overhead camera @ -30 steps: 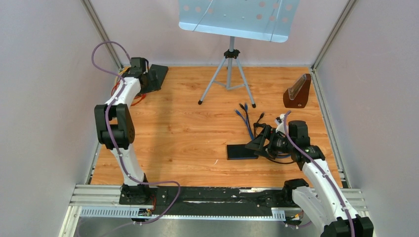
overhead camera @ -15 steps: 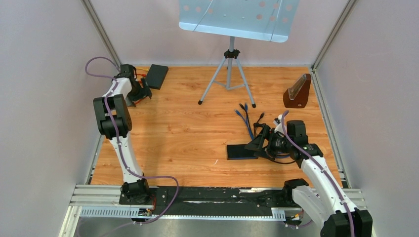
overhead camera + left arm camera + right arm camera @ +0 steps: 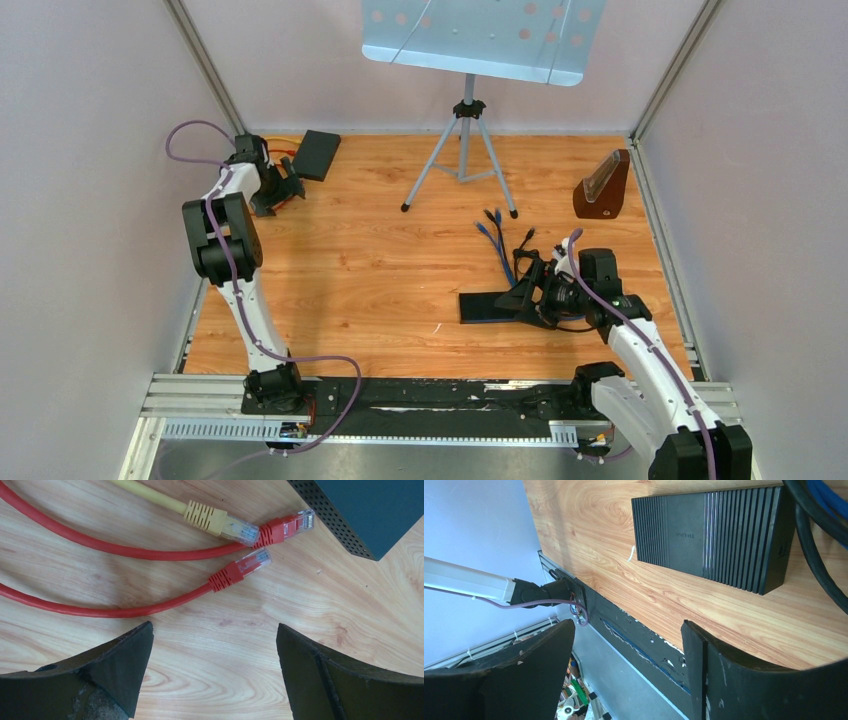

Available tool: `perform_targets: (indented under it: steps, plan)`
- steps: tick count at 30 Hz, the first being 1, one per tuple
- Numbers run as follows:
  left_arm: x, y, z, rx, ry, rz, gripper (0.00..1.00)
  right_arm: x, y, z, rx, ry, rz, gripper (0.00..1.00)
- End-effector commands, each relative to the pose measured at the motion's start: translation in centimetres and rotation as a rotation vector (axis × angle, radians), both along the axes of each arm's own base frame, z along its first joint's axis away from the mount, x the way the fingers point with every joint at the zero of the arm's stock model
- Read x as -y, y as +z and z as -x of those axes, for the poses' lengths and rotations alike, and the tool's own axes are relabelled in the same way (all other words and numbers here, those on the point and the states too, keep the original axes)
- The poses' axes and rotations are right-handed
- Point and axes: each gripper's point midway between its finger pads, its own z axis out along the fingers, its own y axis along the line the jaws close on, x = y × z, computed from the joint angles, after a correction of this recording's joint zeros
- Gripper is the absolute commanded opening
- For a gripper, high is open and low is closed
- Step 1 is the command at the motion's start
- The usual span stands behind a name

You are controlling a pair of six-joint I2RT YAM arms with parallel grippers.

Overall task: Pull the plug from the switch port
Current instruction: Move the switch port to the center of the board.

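A dark switch (image 3: 318, 153) lies at the back left; its vented corner (image 3: 370, 510) shows in the left wrist view. Two red plugs (image 3: 287, 527) (image 3: 247, 564) and a yellow plug (image 3: 220, 522) lie loose on the wood beside it, in no port. My left gripper (image 3: 285, 190) (image 3: 214, 630) stands open just short of them, with bare wood between its fingers. A second black switch (image 3: 488, 306) (image 3: 714, 535) lies mid-right. My right gripper (image 3: 522, 292) (image 3: 626, 625) hangs open at its right end, holding nothing. Black cables (image 3: 809, 545) and a blue cable (image 3: 829, 500) run past that end; its ports are hidden.
A music stand's tripod (image 3: 462, 150) stands at the back centre. A brown wedge-shaped block (image 3: 603, 187) sits at the back right. Loose blue and black cable ends (image 3: 494, 235) lie behind the right switch. Walls close in the left and right sides.
My left arm has come down toward the plugs beside the back-left switch, its gripper staying open. My right gripper has barely shifted.
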Motion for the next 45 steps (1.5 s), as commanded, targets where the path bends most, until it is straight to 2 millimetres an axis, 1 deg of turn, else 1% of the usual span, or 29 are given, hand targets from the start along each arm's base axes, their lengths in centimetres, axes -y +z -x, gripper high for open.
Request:
perform_targets:
  steps: [1,4,7,9,12,14,15,16,17,18,19,23,25,28,29,30,31,32,33,34,37,38,39,40,41,42,43,44,45]
  plan:
    - [-0.9,4.9,-2.1,0.143,-0.023,-0.048,1.0,-0.3,0.5,-0.4,0.052,0.01,-0.019,0.78]
    - [-1.5,4.5,-2.4,0.128,0.001,-0.061,1.0,-0.3,0.1,-0.5,0.044,0.011,-0.02,0.78]
    - [-1.1,3.7,-2.5,0.127,-0.007,-0.045,1.0,-0.4,0.0,-0.5,0.037,0.026,-0.021,0.78]
    - [-1.4,2.8,-2.2,0.107,0.011,-0.053,1.0,-0.4,0.0,-0.5,0.036,0.029,-0.02,0.78]
    - [-1.1,1.7,-1.9,0.097,-0.017,-0.047,1.0,-0.4,0.0,-0.4,0.037,0.029,-0.021,0.78]
    - [-1.5,0.8,-1.5,0.068,-0.005,-0.062,1.0,-0.4,0.0,-0.4,0.036,0.022,-0.022,0.78]
    - [-1.5,-0.1,-0.9,0.033,-0.002,-0.062,1.0,-0.4,0.0,-0.4,0.036,0.02,-0.023,0.78]
    - [-1.9,-0.2,-0.9,0.017,0.009,-0.078,1.0,-0.4,0.0,-0.3,0.036,0.021,-0.024,0.78]
    - [-2.0,-1.3,-0.1,-0.037,0.013,-0.076,1.0,-0.4,0.0,-0.3,0.035,0.022,-0.025,0.78]
    - [-2.3,-1.2,-0.2,-0.046,0.02,-0.087,1.0,-0.4,0.0,-0.3,0.035,0.022,-0.027,0.78]
    - [-2.2,-2.0,0.3,-0.078,0.019,-0.082,1.0,-0.4,0.0,-0.2,0.033,0.021,-0.028,0.78]
    - [-2.0,-3.1,1.3,-0.107,0.019,-0.076,1.0,-0.4,-0.2,-0.2,0.029,0.018,-0.025,0.78]
    - [-1.9,-3.2,1.7,-0.107,0.018,-0.076,1.0,-0.4,-0.3,-0.1,0.028,0.018,-0.026,0.78]
    - [-1.4,-2.4,1.6,-0.056,-0.011,-0.067,0.99,-0.4,-0.3,-0.1,0.029,0.02,-0.025,0.78]
    - [-0.9,-1.4,1.3,-0.009,-0.031,-0.054,0.98,-0.4,-0.3,-0.1,0.032,0.02,-0.026,0.78]
    - [-0.8,0.1,0.9,0.037,-0.047,-0.06,0.98,-0.4,-0.3,-0.1,0.031,0.022,-0.026,0.78]
    - [-0.5,0.6,0.5,0.078,-0.062,-0.054,0.98,-0.4,-0.3,-0.1,0.033,0.022,-0.025,0.78]
    - [-0.5,2.3,0.2,0.124,-0.07,-0.065,0.99,-0.4,-0.4,-0.1,0.032,0.022,-0.025,0.78]
    - [-0.6,3.0,-0.3,0.157,-0.072,-0.073,1.0,-0.4,-0.4,-0.1,0.032,0.021,-0.023,0.79]
    - [-0.7,4.2,-0.6,0.186,-0.071,-0.086,1.0,-0.4,-0.4,-0.1,0.03,0.022,-0.024,0.79]
    - [-1.8,6.4,-1.7,0.229,-0.047,-0.133,1.0,-0.4,-0.5,-0.2,0.029,0.021,-0.024,0.79]
    - [-2.0,6.1,-1.8,0.221,-0.047,-0.141,1.0,-0.4,-0.5,-0.3,0.029,0.02,-0.025,0.79]
    - [-2.3,6.6,-2.3,0.221,-0.043,-0.151,1.0,-0.4,-0.4,-0.3,0.03,0.021,-0.027,0.79]
    - [-2.2,5.6,-2.0,0.182,-0.05,-0.146,1.0,-0.5,-0.4,-0.3,0.03,0.023,-0.029,0.79]
    - [-2.4,6.1,-2.6,0.19,-0.051,-0.15,1.0,-0.5,-0.4,-0.4,0.029,0.022,-0.029,0.79]
    - [-2.4,5.1,-2.5,0.162,-0.049,-0.144,1.0,-0.5,-0.4,-0.4,0.029,0.022,-0.028,0.79]
    - [-2.6,5.1,-2.8,0.16,-0.03,-0.144,1.0,-0.5,-0.5,-0.4,0.026,0.021,-0.028,0.78]
    - [-2.6,3.8,-2.6,0.125,-0.023,-0.132,1.0,-0.5,-0.6,-0.3,0.025,0.021,-0.027,0.79]
    - [-2.6,3.9,-2.9,0.125,-0.018,-0.124,1.0,-0.5,-0.6,-0.3,0.024,0.021,-0.027,0.79]
